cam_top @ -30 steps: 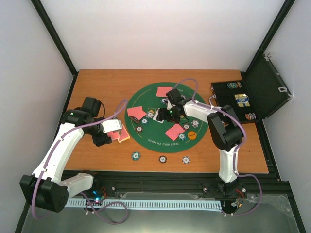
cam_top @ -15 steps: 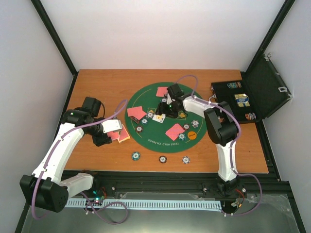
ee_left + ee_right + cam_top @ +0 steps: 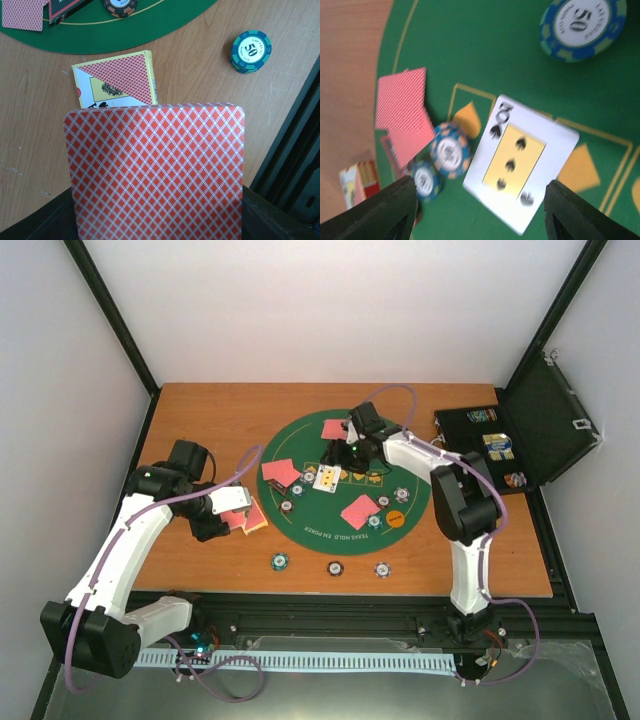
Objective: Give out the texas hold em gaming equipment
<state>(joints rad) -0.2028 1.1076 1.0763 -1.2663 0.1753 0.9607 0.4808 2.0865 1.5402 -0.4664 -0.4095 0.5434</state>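
**Entry: face-up three of spades (image 3: pixel 520 162).** It lies flat near the centre of the green mat (image 3: pixel 300 445), inside the yellow-lined boxes printed there.

**Right hand (image 3: pixel 340 458).** We list it above that card, towards the mat's far side. Its fingers are partly open and hold nothing.

**Left hand (image 3: pixel 238 512).** It is clamped on the red-backed deck (image 3: pixel 155 170), just off the mat's left edge. It sits over the tabletop (image 3: pixel 220 420), with the yellow card box (image 3: pixel 115 82) below it.

**Also on the mat.**
- Face-down cards (image 3: pixel 359 510).
- Striped chips (image 3: pixel 451 150), touching the spade's left side.

**Off the mat.** Three poker chips (image 3: pixel 334 567) sit off its near edge.

**Step in hand.** We judge this to be the dealing of the shared cards to the mat's centre, with this card already set down.

**Next move.** We judge that the right hand should lift clear without dragging the card. It can then go off the mat's left edge to draw one card from the deck.
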